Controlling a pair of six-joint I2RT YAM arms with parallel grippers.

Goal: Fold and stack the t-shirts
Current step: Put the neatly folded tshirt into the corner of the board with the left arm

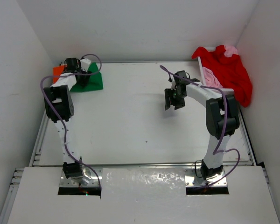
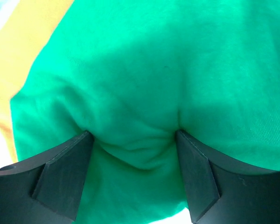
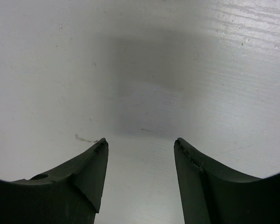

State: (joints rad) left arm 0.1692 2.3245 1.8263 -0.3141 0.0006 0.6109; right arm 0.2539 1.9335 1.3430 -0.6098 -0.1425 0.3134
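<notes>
The green t-shirt lies folded at the far left corner on top of the orange t-shirt. My left gripper is open, and its fingers press down into the green shirt, which bunches between them. A strip of the orange shirt shows at its left. My right gripper is open and empty above the bare table. The red t-shirt and the light pink t-shirt lie bunched at the far right.
A white lattice basket stands at the far right against the wall, with the red and pink shirts draped in and over it. White walls close in the table on the left, the back and the right.
</notes>
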